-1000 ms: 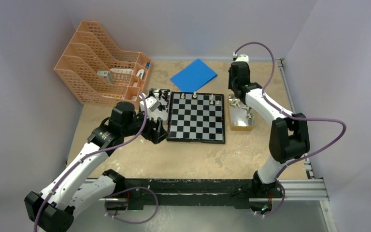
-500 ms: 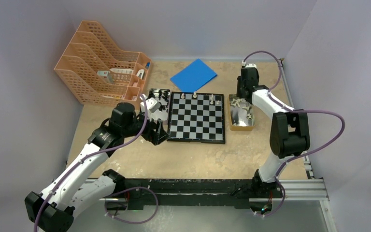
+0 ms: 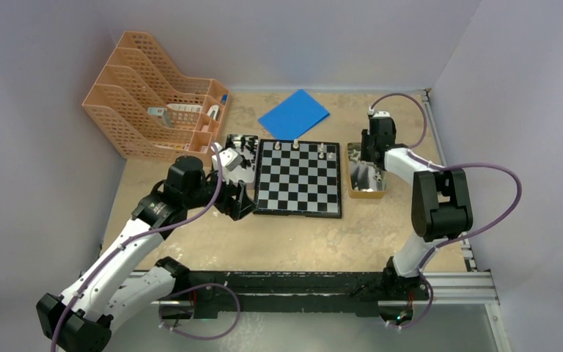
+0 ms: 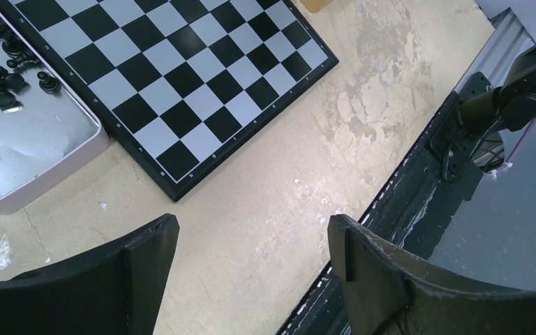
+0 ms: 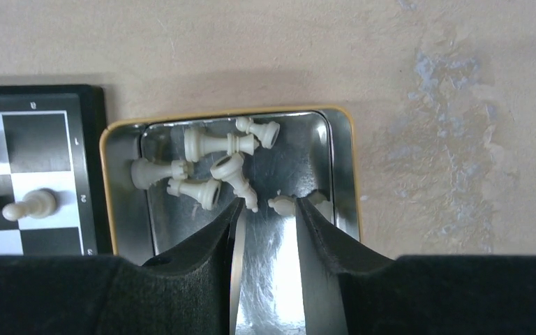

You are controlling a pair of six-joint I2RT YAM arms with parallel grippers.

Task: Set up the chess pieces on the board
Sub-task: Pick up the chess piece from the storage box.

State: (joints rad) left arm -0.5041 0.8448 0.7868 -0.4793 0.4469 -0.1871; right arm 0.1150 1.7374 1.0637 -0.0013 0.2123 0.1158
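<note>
Setting-up is judged barely begun: only a few pale chess pieces point(image 3: 295, 144) are seen standing on the board point(image 3: 297, 180), all along its far edge, and no black one is seen on it. The black pieces point(image 4: 0, 84) are gathered in a silver tray point(image 4: 42, 153) touching the board's left side, while a heap of pale pieces point(image 5: 213, 144) is left lying in a gold-rimmed tin point(image 5: 340, 167) just right of the board. The right pincer point(image 5: 270, 206) is held low over that tin, jaws partly apart and gripping nothing, with one small pale piece point(image 5: 283, 204) lying just beyond its tips. The left pincer point(image 4: 251, 230) is held wide open and unladen above the tabletop point(image 4: 265, 160), near the board's near left corner.
</note>
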